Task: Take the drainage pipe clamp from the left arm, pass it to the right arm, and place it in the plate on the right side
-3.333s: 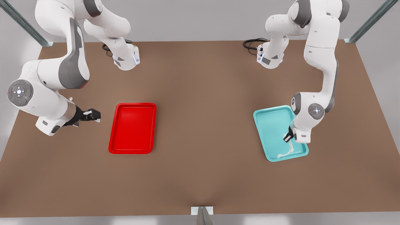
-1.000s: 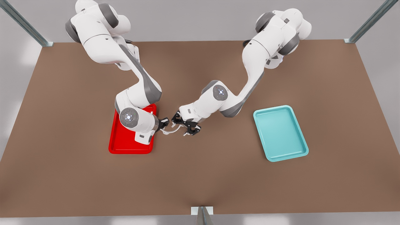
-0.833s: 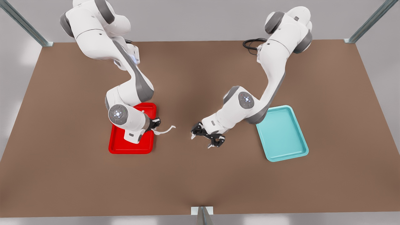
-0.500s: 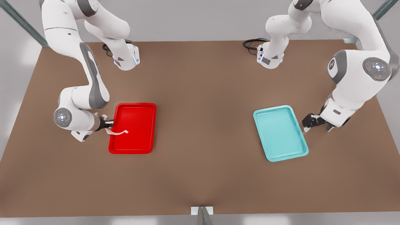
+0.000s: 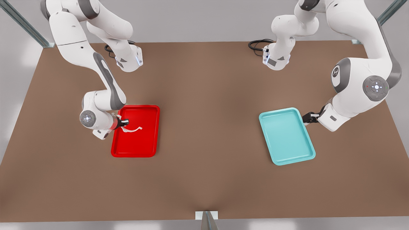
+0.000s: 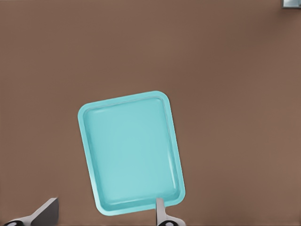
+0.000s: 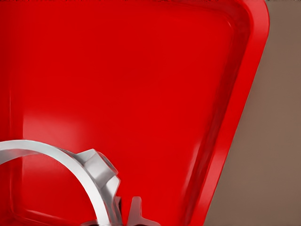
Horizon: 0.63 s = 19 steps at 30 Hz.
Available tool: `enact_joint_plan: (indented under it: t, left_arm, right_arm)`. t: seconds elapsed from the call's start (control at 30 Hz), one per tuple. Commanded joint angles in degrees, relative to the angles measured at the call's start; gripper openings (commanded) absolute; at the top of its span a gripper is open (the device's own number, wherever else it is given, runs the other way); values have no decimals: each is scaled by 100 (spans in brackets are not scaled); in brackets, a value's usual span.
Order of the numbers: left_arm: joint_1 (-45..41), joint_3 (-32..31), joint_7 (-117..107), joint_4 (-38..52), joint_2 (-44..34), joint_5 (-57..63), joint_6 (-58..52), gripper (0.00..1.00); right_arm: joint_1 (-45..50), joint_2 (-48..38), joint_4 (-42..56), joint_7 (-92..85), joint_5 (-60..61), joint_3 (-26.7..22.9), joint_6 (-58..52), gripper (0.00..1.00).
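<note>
1. Front view. The right gripper sits at the edge of the red plate nearest the front view's left, fingers clamped on one end of the clamp. The white strap arcs out over the plate floor. Whether it touches the floor cannot be told from here. The step in hand is judged to be the placement.
   - Lower until the free end of the strap is close to or on the floor before letting go; a drop from height could let the curved strap roll or bounce toward the rim.
   - Keep the release point inside the rim, not above it.

2. Front view, other side. The left gripper hangs just beside the teal tray, near its far corner on the front view's right. Its finger state cannot be told in this view. This arm waits; keep it parked well apart from the plate.

3. Left wrist view. Two grey fingertips stand spread with nothing between them, above the table beside the teal tray. The left gripper is released and empty.

4. Right wrist view. The clamp is pinched near its tab between the closed fingers, with the plate floor behind it and the rim off to one side.
   - Open the fingers fully and evenly so that neither pad drags the tab.
   - Retract straight upward, clear of the arc, to avoid hooking the strap and pulling it out.
</note>
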Motion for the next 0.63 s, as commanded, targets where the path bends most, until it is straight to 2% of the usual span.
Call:
enact_joint_plan:
  t: [0.0, 0.03, 0.23, 0.3, 0.4, 0.43, 0.47, 0.5, 0.53, 0.6]
  left_arm:
    - [-4, -8, 146, 3, -4, -4, -88, 100]
    - [-4, -8, 137, 3, -13, -12, -88, 100]
    - [-109, -9, 146, 3, -13, -12, -97, 100]
    - [-144, -17, 155, 82, -22, -4, -123, 100]
    - [-162, -17, 181, 91, -13, 5, -115, 100]
    - [-162, -17, 190, 91, -13, 5, -115, 100]
    - [-153, -17, 190, 91, -4, -4, -115, 100]
    - [-162, -17, 190, 91, -4, -4, -115, 100]
    - [-162, -17, 190, 91, 5, -4, -115, 100]
    - [-162, -17, 190, 91, 5, -12, -115, 100]
  right_arm:
    - [-14, 11, -8, 76, 15, 5, 428, 98]
    - [-6, 11, 0, 138, 24, 5, 411, 100]
    - [-6, -24, 220, 375, 24, 93, 288, 100]
    - [-6, -59, 1308, 560, -3, 242, -704, 100]
    - [-190, -165, 3656, 498, -143, 164, -2322, 100]
    - [-199, -489, 4043, 455, -161, 15, -2832, 100]
    - [643, -762, 4035, 314, -135, -1047, -2955, 100]
    - [961, -999, 4000, 208, -65, -1471, -3201, 100]
    - [1110, -1376, 3422, 199, -64, -1577, -3210, 100]
    - [1199, -1158, 3410, 191, -3, -1559, -3122, 100]
